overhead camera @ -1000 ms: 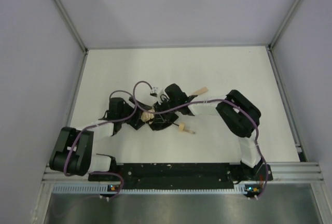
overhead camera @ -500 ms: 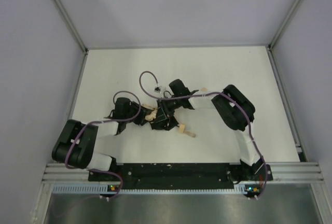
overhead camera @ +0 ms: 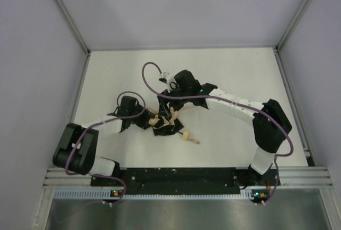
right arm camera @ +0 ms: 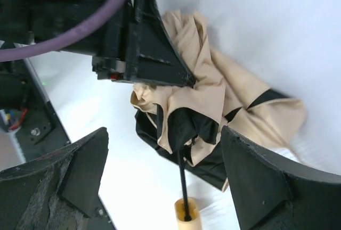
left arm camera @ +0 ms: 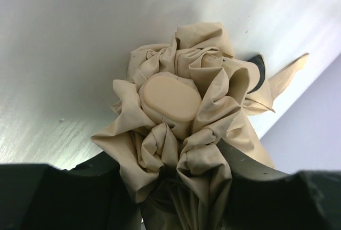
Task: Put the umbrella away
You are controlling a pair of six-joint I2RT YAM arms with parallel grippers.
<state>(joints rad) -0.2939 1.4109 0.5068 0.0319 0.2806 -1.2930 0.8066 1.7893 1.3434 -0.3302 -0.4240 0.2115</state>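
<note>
We find the umbrella (overhead camera: 159, 123) lying on the white table (overhead camera: 229, 70), near the middle and a little toward the near edge. Its beige canopy (left arm camera: 208, 81) is crumpled into loose folds rather than wrapped tight. The left gripper (overhead camera: 143, 122) reaches in from the left, and its jaws are clamped on the bunched fabric. In the left wrist view we see the cloth fill the gap between the two dark fingers (left arm camera: 58, 198) and spill out above them. The flat oval tan cap (left arm camera: 170, 98) at the canopy's top faces that camera, ringed by puckered folds, and a sliver of black material (left arm camera: 259, 70) peeks out behind the fabric on the right. The right gripper (overhead camera: 171, 114) hangs over the umbrella from the far side with its jaws wide apart, gripping nothing. In the right wrist view its two fingers (right arm camera: 69, 182) stand on either side of the heap of beige and black cloth below. The black body of the left gripper is pressed against the fabric at the upper left of that view. The thin black shaft (right arm camera: 182, 182) pokes out of the folds toward the near right and ends in the small tan handle (overhead camera: 186, 136). The handle rests on the table, apart from both grippers. A purple cable (overhead camera: 152, 70) loops up from the right arm's wrist over the far side of the table. We cannot tell whether any band is fastened around the canopy.
</note>
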